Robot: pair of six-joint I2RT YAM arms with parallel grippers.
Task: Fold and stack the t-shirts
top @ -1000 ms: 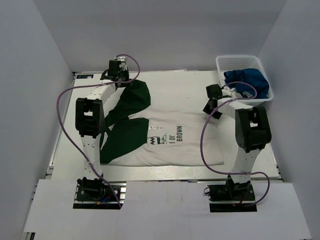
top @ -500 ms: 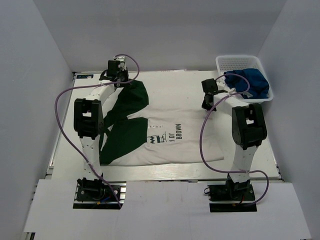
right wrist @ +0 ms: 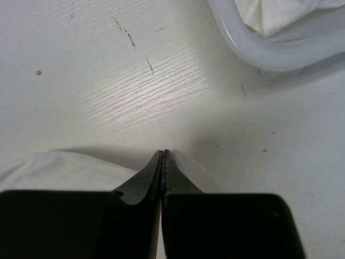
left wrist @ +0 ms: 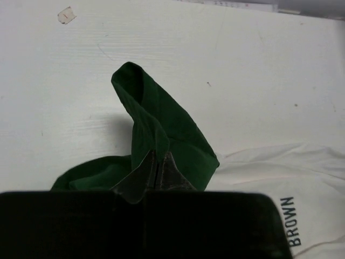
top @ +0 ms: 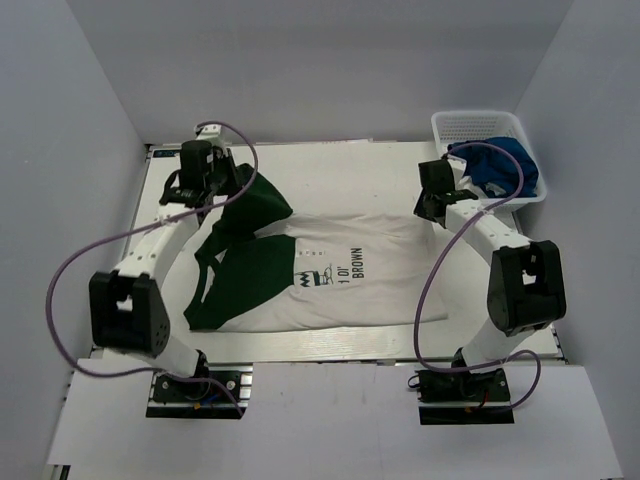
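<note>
Since a second earlier, both arms had been swung outward. The left gripper had been carried from the far edge toward the far left corner, and the right gripper had been raised. The left jaws were pressed together on the dark green sleeve, which was drawn up into a standing peak. The right jaws were shut tight, apparently on a fold of the white hem. Between them the BROWN t-shirt was stretched across the middle of the worktop, sleeves toward the left edge, print upward. Judged from this, the shirt was being spread and no fold had been made. At the far right corner, the white mesh basket held a royal blue t-shirt and some white cloth.
</note>
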